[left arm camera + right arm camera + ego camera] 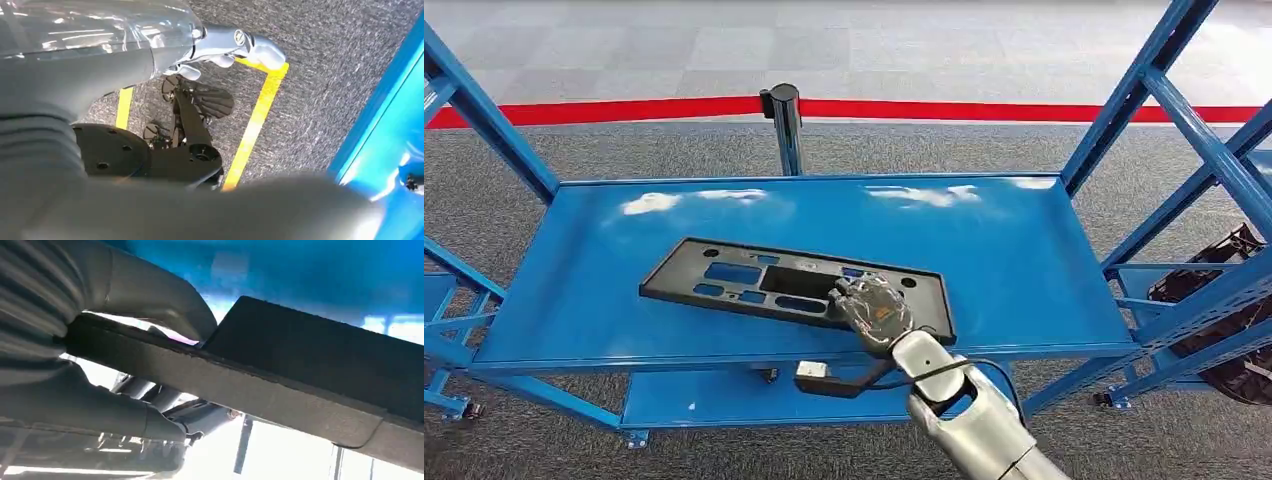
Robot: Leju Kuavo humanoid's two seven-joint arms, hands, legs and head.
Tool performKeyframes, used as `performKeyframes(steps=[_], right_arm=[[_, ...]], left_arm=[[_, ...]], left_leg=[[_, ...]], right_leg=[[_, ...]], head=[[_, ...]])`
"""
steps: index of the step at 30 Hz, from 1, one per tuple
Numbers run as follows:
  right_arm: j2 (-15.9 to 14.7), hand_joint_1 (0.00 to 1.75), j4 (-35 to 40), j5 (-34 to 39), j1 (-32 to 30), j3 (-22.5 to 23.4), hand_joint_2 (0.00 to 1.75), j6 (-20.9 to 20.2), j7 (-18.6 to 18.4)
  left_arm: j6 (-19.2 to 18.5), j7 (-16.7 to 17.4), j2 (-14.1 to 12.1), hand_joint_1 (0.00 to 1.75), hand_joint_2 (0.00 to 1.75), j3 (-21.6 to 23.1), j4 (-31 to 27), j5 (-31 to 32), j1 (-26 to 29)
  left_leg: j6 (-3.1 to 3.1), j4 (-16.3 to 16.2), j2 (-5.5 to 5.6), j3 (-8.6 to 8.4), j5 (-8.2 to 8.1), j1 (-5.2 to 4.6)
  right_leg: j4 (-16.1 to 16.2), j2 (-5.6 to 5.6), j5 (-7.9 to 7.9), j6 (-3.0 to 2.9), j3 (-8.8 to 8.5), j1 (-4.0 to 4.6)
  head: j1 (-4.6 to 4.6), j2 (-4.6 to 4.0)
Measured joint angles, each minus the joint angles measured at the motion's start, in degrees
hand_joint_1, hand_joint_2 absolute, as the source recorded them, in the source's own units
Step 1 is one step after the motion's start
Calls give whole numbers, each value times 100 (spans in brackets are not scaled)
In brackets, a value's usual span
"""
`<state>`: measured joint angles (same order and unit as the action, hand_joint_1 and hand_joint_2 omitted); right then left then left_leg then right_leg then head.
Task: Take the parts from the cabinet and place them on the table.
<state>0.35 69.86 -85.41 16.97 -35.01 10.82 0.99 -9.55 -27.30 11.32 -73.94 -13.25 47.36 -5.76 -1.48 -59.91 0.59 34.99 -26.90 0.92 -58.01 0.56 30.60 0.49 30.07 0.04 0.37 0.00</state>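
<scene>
Black panel is held clear of the blue shelf while your right hand (871, 310) is gripping its near edge, so be lifting level, avoiding tilt.

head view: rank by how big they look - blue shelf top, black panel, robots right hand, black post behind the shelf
1. blue shelf top
2. black panel
3. right hand
4. black post

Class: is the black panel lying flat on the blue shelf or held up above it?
Held up: the black panel is in the air above the blue shelf, the right robot hand gripping its near edge.
</scene>
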Motion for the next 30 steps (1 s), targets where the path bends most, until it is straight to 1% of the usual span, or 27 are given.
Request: performKeyframes(steps=[3,6,8,12,13,15,19,21,24,25,27,30], right_arm=[[-41,175,645,385,-219,100,175,-6,170],[-70,175,1082,522,-349,151,175,-11,234],[-90,175,1359,815,-440,197,175,13,361],[-179,175,2330,2489,-711,330,175,-56,987],[-212,175,2540,2865,-748,356,175,-167,1104],[-330,175,2979,3765,-872,437,175,-552,1334],[-586,175,3484,4828,-1092,535,175,-1105,1694],[-695,175,3584,5193,-1187,537,175,-1316,1827],[-848,175,3706,5700,-1382,542,175,-1554,1973],[-894,175,3741,5803,-1444,542,175,-1607,2002],[-957,175,3789,5936,-1555,544,175,-1666,2050],[-1018,175,3835,6106,-1680,533,175,-1801,2052]], left_arm=[[-19,0,0,0,175,30,0,20,13],[-35,9,0,0,175,39,0,37,19],[-48,33,0,0,175,39,0,15,22],[-68,133,0,0,175,39,0,15,56],[-68,151,0,0,175,39,0,15,56],[-70,164,0,0,175,39,0,15,65],[-146,131,-2,0,175,39,0,28,82],[-153,146,-2,0,175,39,0,46,89],[-186,68,-4,0,175,39,0,42,89],[-171,59,-11,0,175,39,0,54,90],[-116,68,-26,0,175,42,0,103,90],[17,151,-57,0,175,50,0,133,89]], left_leg=[[0,0,0,1,0,0],[0,1,0,0,0,0],[0,0,0,-1,0,0],[0,0,-4,0,0,-1],[0,0,-2,0,0,-1],[0,0,8,0,-1,-1],[1,0,0,-2,-2,-4],[1,0,2,-3,-2,-3],[1,0,2,-3,-2,-3],[10,-13,-1,0,-9,-35],[14,-14,0,-1,-12,-36],[36,-19,0,-1,-26,-56]], right_leg=[[0,0,1,-1,1,0],[0,0,1,-1,1,0],[0,0,1,-1,1,0],[0,1,1,-1,2,-1],[1,1,2,-1,2,-1],[2,-3,7,3,4,-1],[2,-2,7,3,0,-2],[3,-2,7,3,2,-2],[3,-2,6,4,-5,-2],[12,-2,3,11,-6,-27],[11,-2,6,16,-7,-27],[12,-2,12,29,-9,-49]], head=[[0,0],[0,0],[0,0],[0,0],[0,0],[0,0],[0,0],[0,0],[0,0],[0,0],[0,0],[0,0]])
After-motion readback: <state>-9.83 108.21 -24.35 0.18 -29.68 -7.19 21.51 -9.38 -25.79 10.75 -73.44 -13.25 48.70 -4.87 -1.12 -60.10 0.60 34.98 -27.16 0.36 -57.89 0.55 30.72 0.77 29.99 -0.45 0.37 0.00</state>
